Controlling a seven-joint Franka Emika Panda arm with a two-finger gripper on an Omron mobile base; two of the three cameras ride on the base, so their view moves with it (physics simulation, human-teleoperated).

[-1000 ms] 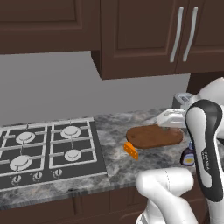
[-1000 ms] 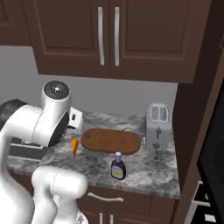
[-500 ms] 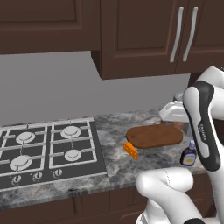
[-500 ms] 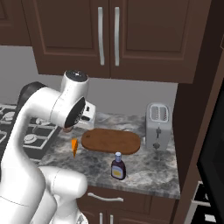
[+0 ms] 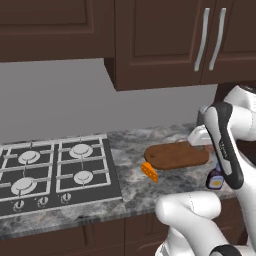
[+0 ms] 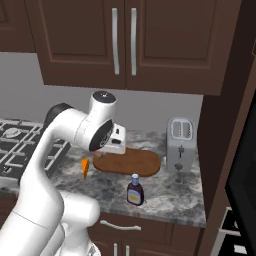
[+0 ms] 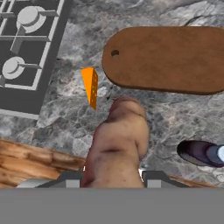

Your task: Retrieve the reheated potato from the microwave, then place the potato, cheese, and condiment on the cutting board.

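1. Brown lumpy potato (image 7: pixel 116 144) clamped between narrowly parted jaws of gripper (image 7: pixel 113 173), carried high above counter (image 7: pixel 144 111) for clearance.
2. Reddish cutting board (image 7: pixel 168 59) lying bare just ahead, ready as drop spot.
3. Cheese (image 7: pixel 90 85) beside board's left end, condiment (image 6: pixel 134 190) near counter's front edge, both awaiting transfer.

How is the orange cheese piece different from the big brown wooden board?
The small orange cheese wedge is a thin pointed triangle; the reddish-brown wooden cutting board is a long rounded oval. The cheese is far smaller than the board. The cheese lies flat; the board lies flat. Both rest on the speckled grey stone counter, side by side.
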